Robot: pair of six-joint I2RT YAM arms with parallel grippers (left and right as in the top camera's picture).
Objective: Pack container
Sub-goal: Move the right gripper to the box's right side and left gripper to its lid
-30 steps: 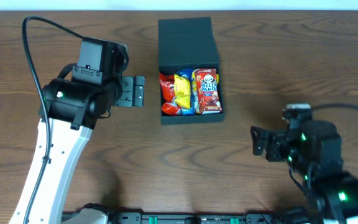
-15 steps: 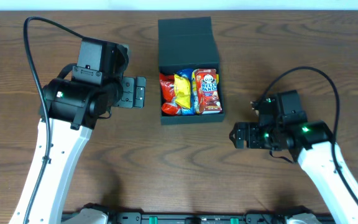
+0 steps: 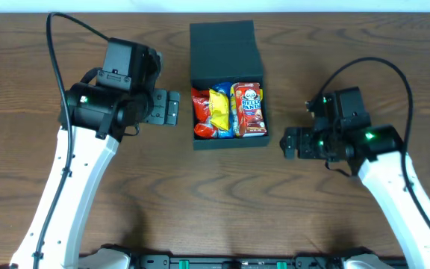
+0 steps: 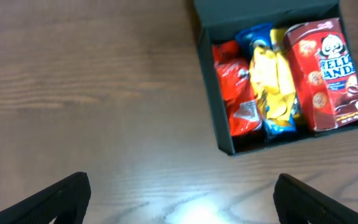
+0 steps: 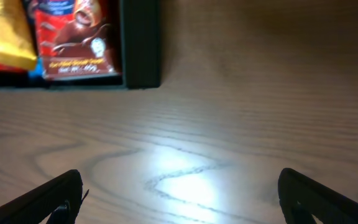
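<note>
The dark teal container [image 3: 228, 143] stands open at the table's middle back, its flap lid [image 3: 224, 48] laid back flat. Inside lie an orange-red packet [image 3: 203, 113], a yellow packet [image 3: 220, 108] and a red Hello Panda box [image 3: 249, 108]. The left wrist view shows the container [image 4: 219, 112] with the red box [image 4: 325, 74]. The right wrist view shows its corner [image 5: 142, 50]. My left gripper [image 3: 172, 109] is open and empty, just left of the container. My right gripper [image 3: 288, 142] is open and empty, just right of it.
The brown wooden table [image 3: 200, 202] carries nothing else. Black cables loop from both arms, one at the left [image 3: 54, 30] and one at the right [image 3: 394, 71].
The right arm came down and moved slightly left and back, closer to the container. The left arm shifted slightly right and back, closer to the container.
</note>
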